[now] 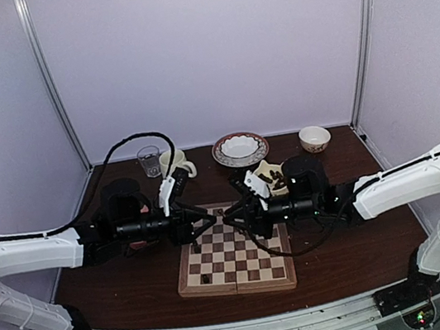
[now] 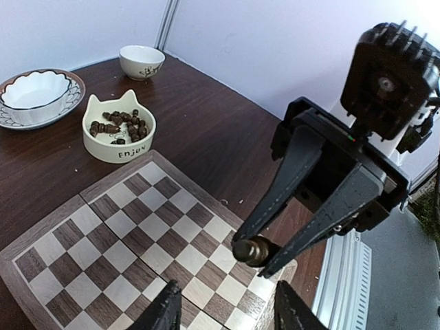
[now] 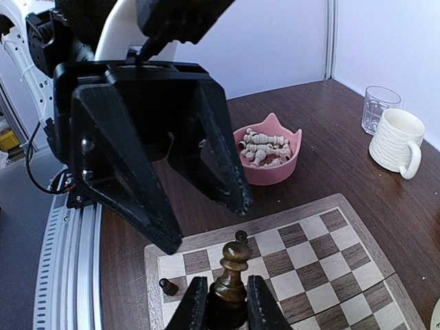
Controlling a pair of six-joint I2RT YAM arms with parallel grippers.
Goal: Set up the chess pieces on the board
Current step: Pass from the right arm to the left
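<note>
Hands met above square wooden chequered board [image 1: 234, 255] at centre of top view. Right hand [image 3: 227, 282] was clamped on dark brown turned chess piece [image 3: 234, 261], crown pointing toward left hand [image 3: 203, 225]. Left hand's jaws were spread, gripping nothing, clear of piece. Two small dark pawns [image 3: 168, 285] stood on board, lower left of right wrist view. More dark pieces [image 2: 120, 124] lay in cream cat-eared bowl [image 2: 113, 150] on brown counter [image 2: 206, 117] just beside board. Pale pieces [image 3: 265, 146] filled pink cat-eared bowl [image 3: 271, 172] near board.
</note>
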